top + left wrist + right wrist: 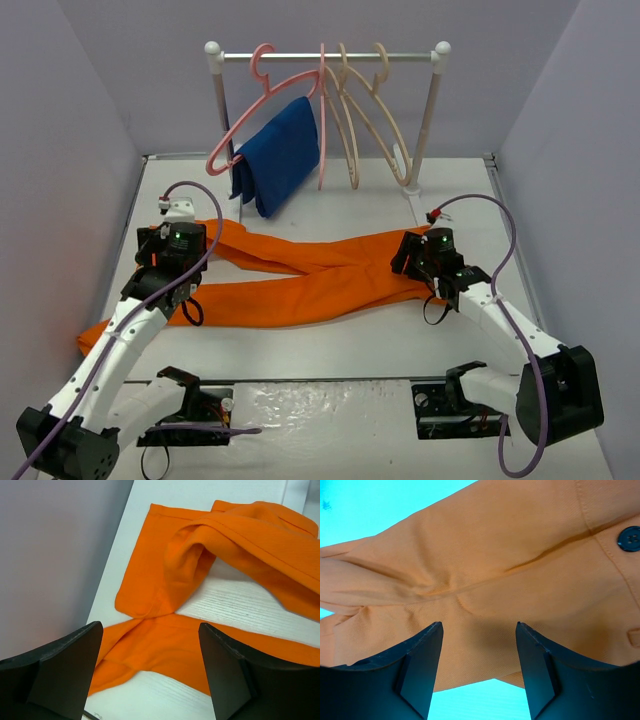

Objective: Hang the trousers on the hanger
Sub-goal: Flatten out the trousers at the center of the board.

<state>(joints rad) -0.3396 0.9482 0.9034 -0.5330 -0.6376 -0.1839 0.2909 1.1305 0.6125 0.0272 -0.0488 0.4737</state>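
White wooden tabletop [330, 350], plain grey walls, nothing fancy. Long bright orange cloth trousers [300, 285] are laid flat across it, with the long axis running left to right: the waist end is at the right and both legs are fanned out toward the left.

The waistband, with its dark round button [629, 538], is seen right under the right gripper [479, 625]. Its jaws are held apart, with cloth below the tips and nothing pinched. The left gripper [149, 627] is spread wide too, hung over a folded-over leg, and nothing is gripped.

The cream-beige plastic hanger with the curved hook [372, 125] is hung on the metal rail [300, 57] at the far side. It's behind the trousers, a bit right of centre and well apart from them. So the trousers would have to be carried away from the arms toward the back, and the right arm is judged the nearer one.

A pink plastic hanger [262, 100] with dark blue cloth [280, 155] draped on it is hung further left.
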